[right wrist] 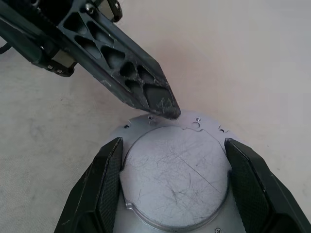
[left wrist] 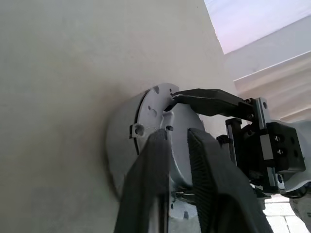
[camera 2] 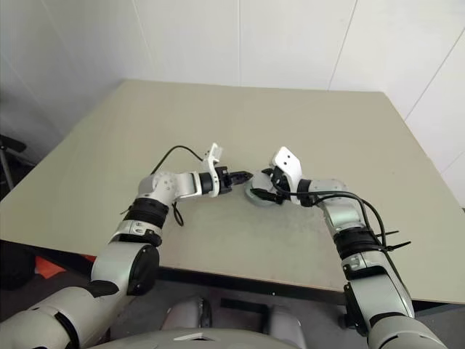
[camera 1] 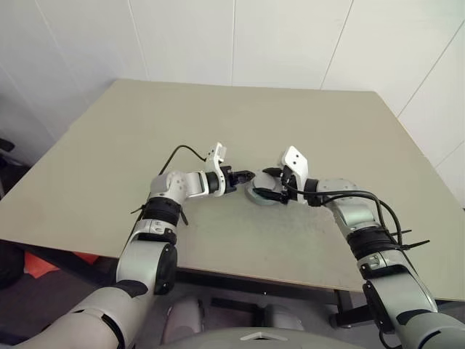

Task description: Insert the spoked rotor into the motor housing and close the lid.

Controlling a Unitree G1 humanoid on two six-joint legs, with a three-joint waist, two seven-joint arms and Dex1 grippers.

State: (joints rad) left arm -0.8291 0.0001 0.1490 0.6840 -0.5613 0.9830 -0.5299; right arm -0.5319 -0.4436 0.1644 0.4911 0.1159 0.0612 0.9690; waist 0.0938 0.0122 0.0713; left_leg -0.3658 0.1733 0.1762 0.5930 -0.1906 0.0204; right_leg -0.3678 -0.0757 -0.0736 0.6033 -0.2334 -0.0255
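The motor housing (camera 1: 259,195), a squat round silver body, stands on the table between my two grippers. A flat, scratched silver plate (right wrist: 175,174) covers its top; I cannot tell whether this is the lid. The windings and the spoked rotor are hidden. My right gripper (right wrist: 175,145) straddles the raised plate, one black finger (right wrist: 104,184) against each side, and grips the housing. My left gripper (camera 1: 250,175) is nearly shut with nothing between its fingers. Its tip (right wrist: 167,109) is close to the housing's far flange, opposite the right gripper.
The beige table (camera 1: 218,123) stretches wide on all sides of the housing. A black cable (camera 1: 182,150) loops over the left wrist, and another runs along the right forearm (camera 1: 363,196). White wall panels stand behind the table's far edge.
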